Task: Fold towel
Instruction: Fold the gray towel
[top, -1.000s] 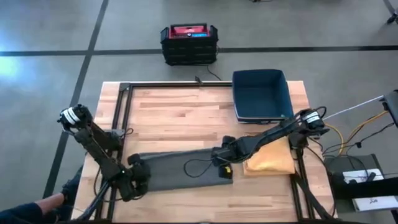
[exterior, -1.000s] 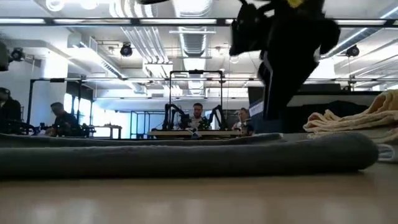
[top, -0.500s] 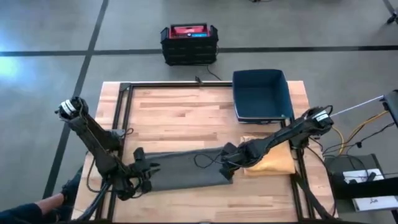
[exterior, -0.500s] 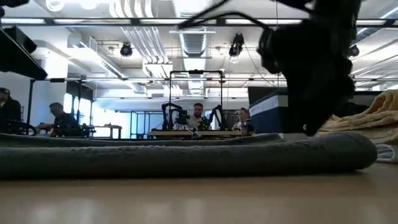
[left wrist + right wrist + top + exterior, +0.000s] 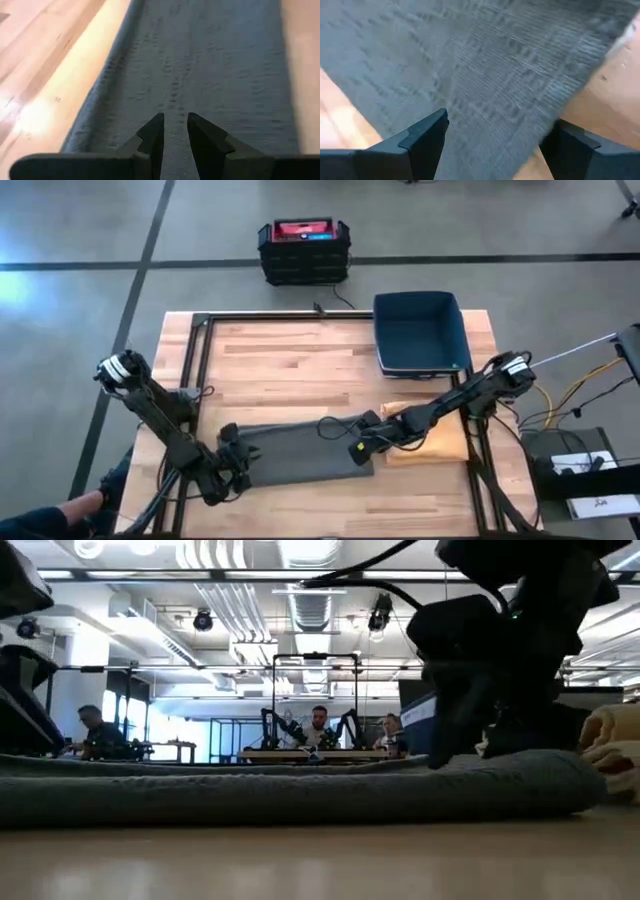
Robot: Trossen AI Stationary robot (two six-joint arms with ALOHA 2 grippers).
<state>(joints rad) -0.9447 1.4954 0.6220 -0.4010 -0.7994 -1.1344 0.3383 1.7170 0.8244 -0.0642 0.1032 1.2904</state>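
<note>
A dark grey towel point(image 5: 300, 452) lies as a long narrow strip along the near part of the wooden table point(image 5: 290, 370); in the low view the towel point(image 5: 300, 795) is a low flat roll. My left gripper point(image 5: 238, 455) is over its left end, fingers a narrow gap apart above the cloth point(image 5: 200, 60). My right gripper point(image 5: 360, 452) stands wide open low over the towel's right end point(image 5: 470, 60); in the low view the right gripper point(image 5: 460, 735) reaches down to the towel's top. My left gripper points along the strip, low over its left end point(image 5: 175, 145); I cannot tell whether the fingertips touch the cloth. My right gripper comes slanting down from the table's right onto the towel's right end point(image 5: 445, 765); whether its fingers touch the cloth I cannot tell.
A folded tan cloth point(image 5: 440, 442) lies right beside the grey towel's right end, under the right arm. A dark blue bin point(image 5: 420, 330) stands at the far right. A black and red case point(image 5: 304, 250) sits on the floor beyond the table. Bare wood fills the far middle.
My right gripper has come down and toward the near edge, onto the towel's right end. My left gripper has edged a little toward the right, over the towel's left end. The towel has stayed flat where it was.
</note>
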